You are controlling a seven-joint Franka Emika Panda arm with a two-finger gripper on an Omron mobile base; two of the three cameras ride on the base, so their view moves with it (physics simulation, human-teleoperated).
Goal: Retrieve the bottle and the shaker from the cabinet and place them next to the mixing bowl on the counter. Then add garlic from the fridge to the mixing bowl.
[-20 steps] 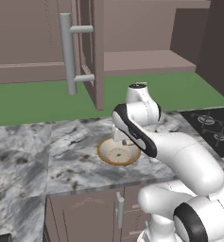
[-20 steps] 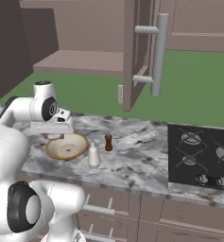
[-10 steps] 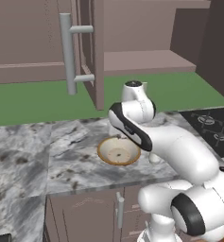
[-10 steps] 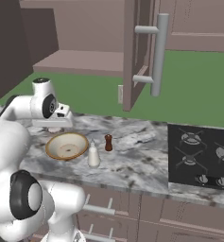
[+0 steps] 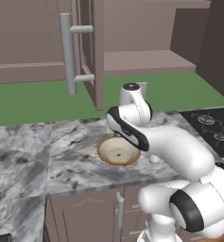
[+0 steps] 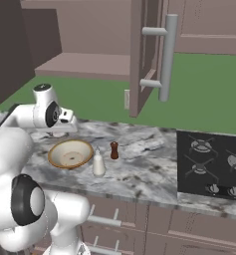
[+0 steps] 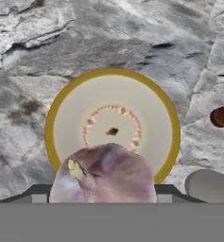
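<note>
Swinging toward the back of the worktop, my arm has carried the hand off the mixing bowl's near side over the last second; in the right base view the gripper (image 6: 59, 130) now hangs above the counter just behind the bowl's far-left rim, where a second ago it sat closer over the bowl.

Nearest to me, in the hand view, the garlic (image 7: 104, 172) sits between the jaws, a pale purplish bulb hiding the finger tips. I read the jaws as part-way closed and clamped on it.

Straight below and ahead of the bulb lies the mixing bowl (image 7: 112, 130), its yellow rim making a full ring, its hollow open to the camera. The garlic overlaps the bowl's near rim in this view, so the bowl's centre lies a little forward of what I hold, along the line the hand looks. That is the relation the drop depends on. My judgement is that a small shift forward would put the bulb squarely over the hollow before letting go; released here, it might catch the rim.

Just beside the bowl, on the side toward the stove, stands the white bottle (image 6: 98, 163), and a little beyond it the brown shaker (image 6: 114, 150), both upright near the middle of the worktop (image 6: 139, 174).

Farther back, the cabinet (image 6: 84, 45) stands open, its shelf bare.
</note>
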